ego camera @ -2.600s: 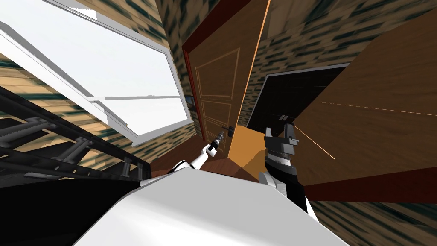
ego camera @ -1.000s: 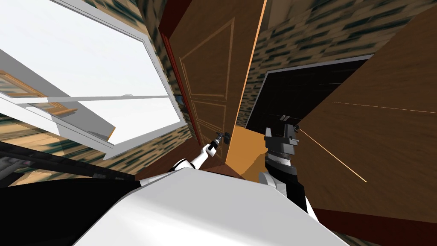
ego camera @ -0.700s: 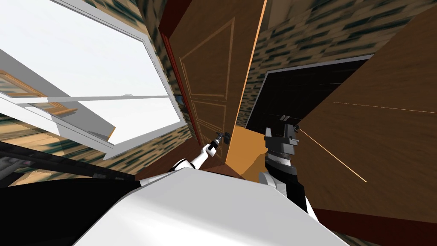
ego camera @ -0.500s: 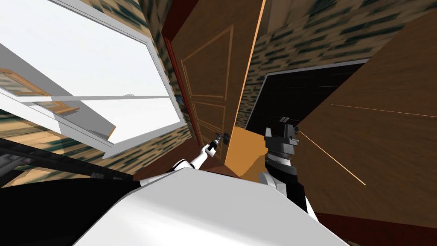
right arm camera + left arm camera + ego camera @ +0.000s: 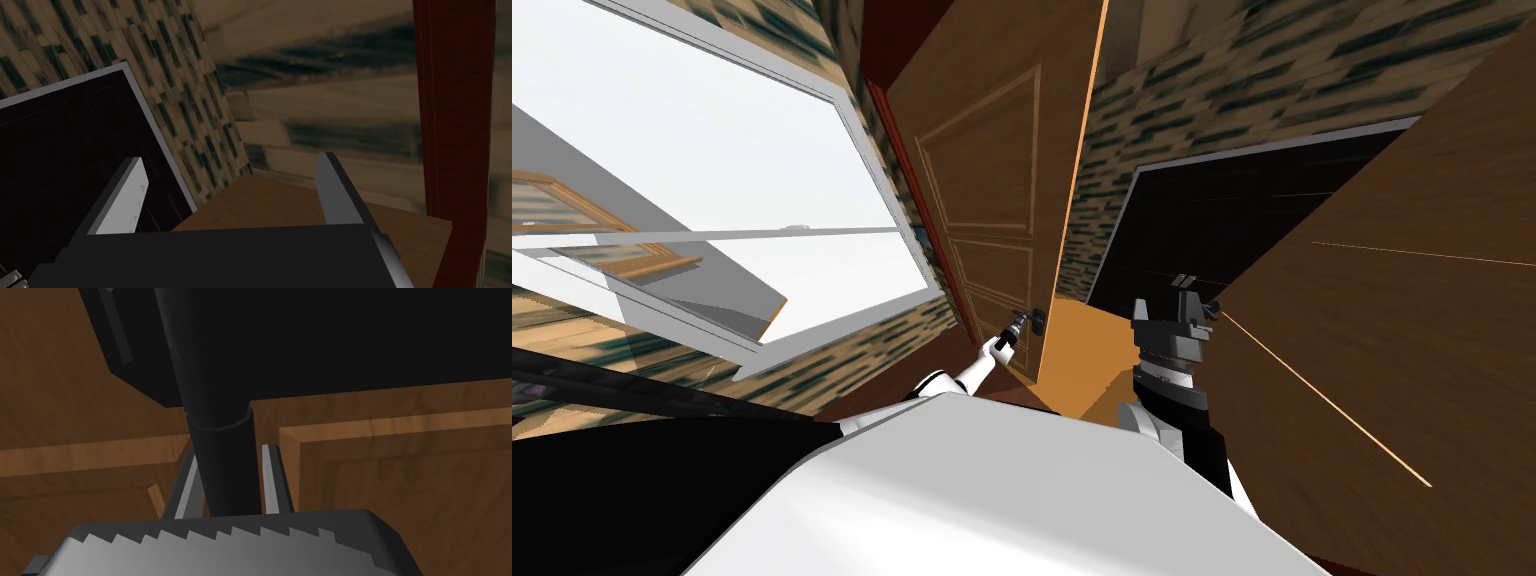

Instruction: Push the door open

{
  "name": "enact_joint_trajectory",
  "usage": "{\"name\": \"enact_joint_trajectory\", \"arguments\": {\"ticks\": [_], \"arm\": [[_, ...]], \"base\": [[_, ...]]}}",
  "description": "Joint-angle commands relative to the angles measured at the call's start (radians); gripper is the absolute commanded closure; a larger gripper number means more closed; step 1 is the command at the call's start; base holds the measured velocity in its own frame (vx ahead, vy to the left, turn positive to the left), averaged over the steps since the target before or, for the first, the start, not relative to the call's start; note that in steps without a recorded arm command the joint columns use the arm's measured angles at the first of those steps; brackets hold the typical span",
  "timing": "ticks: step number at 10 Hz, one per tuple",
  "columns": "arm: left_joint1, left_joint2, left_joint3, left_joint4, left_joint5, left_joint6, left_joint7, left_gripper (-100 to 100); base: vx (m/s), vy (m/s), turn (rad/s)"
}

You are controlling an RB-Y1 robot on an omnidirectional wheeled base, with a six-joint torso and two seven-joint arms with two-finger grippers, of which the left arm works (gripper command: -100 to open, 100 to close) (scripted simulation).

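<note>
The door (image 5: 992, 180) stands ajar in its dark red frame (image 5: 884, 40), its free edge turned toward me and a window (image 5: 712, 170) to its left. In the head view the left jaws are small, at the black handle (image 5: 1036, 320) near the door's free edge. The left wrist view shows the grip itself: both fingers (image 5: 270, 473) press the sides of the handle's round bar, with panelled brown wood behind. The right jaws, raised right of the door's edge, are spread wide with nothing between them.

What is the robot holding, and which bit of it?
The left hand is shut on the door handle, gripping its dark round bar from both sides. The right hand is open, holding nothing.
</note>
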Motion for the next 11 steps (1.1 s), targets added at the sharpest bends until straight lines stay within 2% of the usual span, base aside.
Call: {"name": "enact_joint_trajectory", "arguments": {"ticks": [1,2,5,10,11], "arm": [[0.008,0.016,0.012,-0.03,0.002,0.012,-0.002,100],[0.007,0.026,0.034,-0.027,0.008,0.013,-0.01,100],[0.007,0.037,0.065,-0.023,0.016,0.015,-0.022,100],[0.006,0.048,0.132,-0.015,0.034,0.018,-0.047,100],[0.006,0.048,0.132,-0.015,0.034,0.018,-0.047,100]], "base": [[0.09,-0.115,0.023],[0.129,-0.149,0.049],[0.128,-0.149,0.071],[0.15,-0.166,0.08],[0.103,-0.117,0.056]]}}
